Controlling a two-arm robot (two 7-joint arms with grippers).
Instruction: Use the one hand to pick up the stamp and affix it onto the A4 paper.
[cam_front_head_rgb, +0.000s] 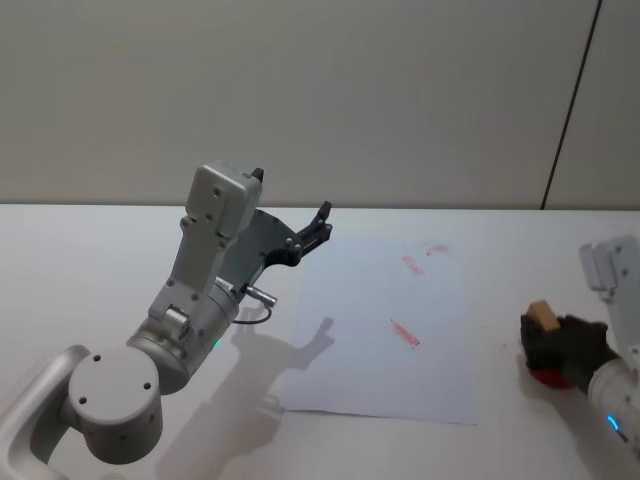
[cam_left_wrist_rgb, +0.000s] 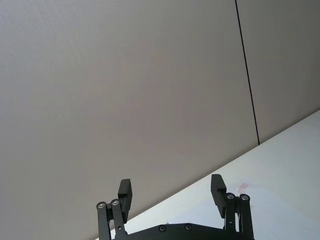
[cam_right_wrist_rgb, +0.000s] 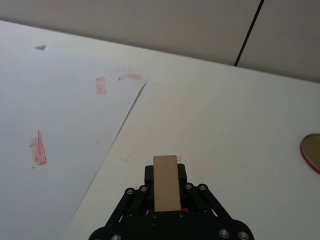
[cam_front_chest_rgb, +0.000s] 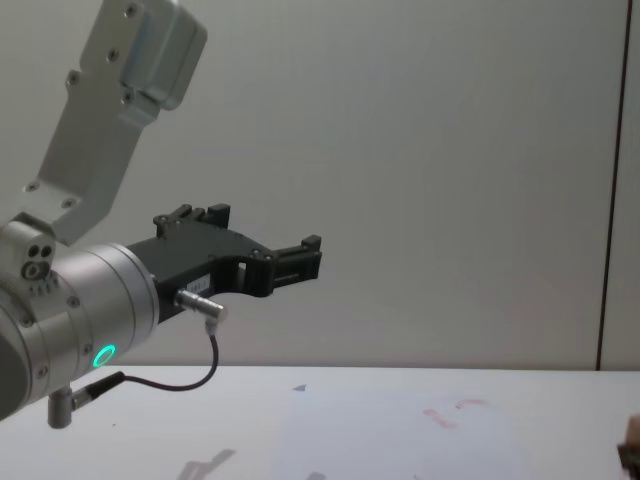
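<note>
The tan wooden stamp stands up between the black fingers of my right gripper, which is shut on it at the table's right side, to the right of the paper. In the right wrist view the stamp sits in the right gripper, just off the paper's right edge. The white A4 paper lies flat in the middle of the table and bears a few red ink marks. My left gripper hangs open and empty in the air above the paper's far left corner.
A red pad lies under the right gripper. A red-rimmed round disc lies on the table farther off. The left arm is raised high over the table's left half. A plain wall stands behind the table.
</note>
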